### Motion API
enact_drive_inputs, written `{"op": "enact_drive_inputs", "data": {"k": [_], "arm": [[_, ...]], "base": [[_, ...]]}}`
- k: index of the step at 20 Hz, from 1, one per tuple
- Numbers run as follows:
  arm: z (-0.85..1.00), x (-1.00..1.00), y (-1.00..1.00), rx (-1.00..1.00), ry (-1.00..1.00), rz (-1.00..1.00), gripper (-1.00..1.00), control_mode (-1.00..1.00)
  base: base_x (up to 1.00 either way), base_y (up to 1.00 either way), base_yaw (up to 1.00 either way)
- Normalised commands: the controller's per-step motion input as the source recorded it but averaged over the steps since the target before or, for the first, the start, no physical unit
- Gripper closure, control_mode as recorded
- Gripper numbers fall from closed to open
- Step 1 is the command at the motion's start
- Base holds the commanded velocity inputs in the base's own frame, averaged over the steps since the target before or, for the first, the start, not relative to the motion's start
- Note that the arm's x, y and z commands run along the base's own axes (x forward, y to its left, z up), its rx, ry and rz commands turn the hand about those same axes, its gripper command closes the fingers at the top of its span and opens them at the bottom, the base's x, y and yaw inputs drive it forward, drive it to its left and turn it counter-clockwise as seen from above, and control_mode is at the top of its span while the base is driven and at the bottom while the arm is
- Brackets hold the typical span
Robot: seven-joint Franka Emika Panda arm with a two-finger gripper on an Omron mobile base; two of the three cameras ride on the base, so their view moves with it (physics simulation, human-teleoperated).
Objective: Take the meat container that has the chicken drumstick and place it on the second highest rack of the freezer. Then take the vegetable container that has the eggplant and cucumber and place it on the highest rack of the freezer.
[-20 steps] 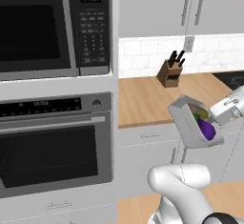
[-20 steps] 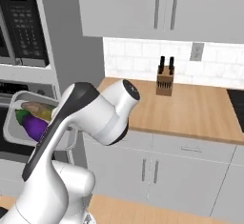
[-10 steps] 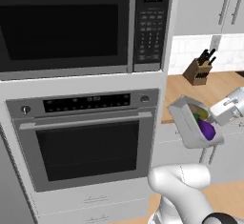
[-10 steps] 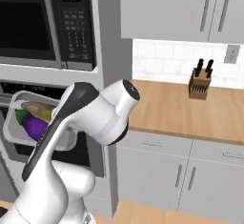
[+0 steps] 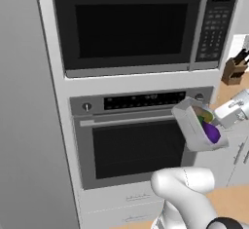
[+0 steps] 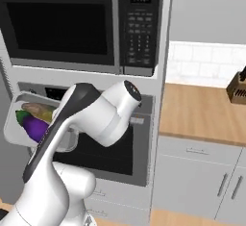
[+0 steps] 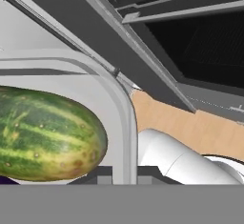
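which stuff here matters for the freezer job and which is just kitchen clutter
Part of the job:
- vegetable container, carried by the gripper
- eggplant inside it
- cucumber inside it

Just there:
- microwave
- wall oven
- knife block on the wooden counter

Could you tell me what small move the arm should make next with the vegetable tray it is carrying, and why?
Probably keep carrying the pale grey tray, holding the purple eggplant and green cucumber, leftward: the shut gripper holds it before the black-glass oven, and the tall grey freezer stands left.
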Motion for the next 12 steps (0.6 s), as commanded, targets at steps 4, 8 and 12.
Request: {"op": "enact_drive_inputs", "data": {"k": [4,8,12], "arm": [[0.0,0.0,0.0,0.0,0.0,0.0,1.0,1.0],[0.0,0.0,0.0,0.0,0.0,0.0,1.0,1.0],[0.0,0.0,0.0,0.0,0.0,0.0,1.0,1.0]], "base": [[-0.01,0.9,0.0],[-0.14,0.86,-0.02],[-0.21,0.81,-0.05]]}}
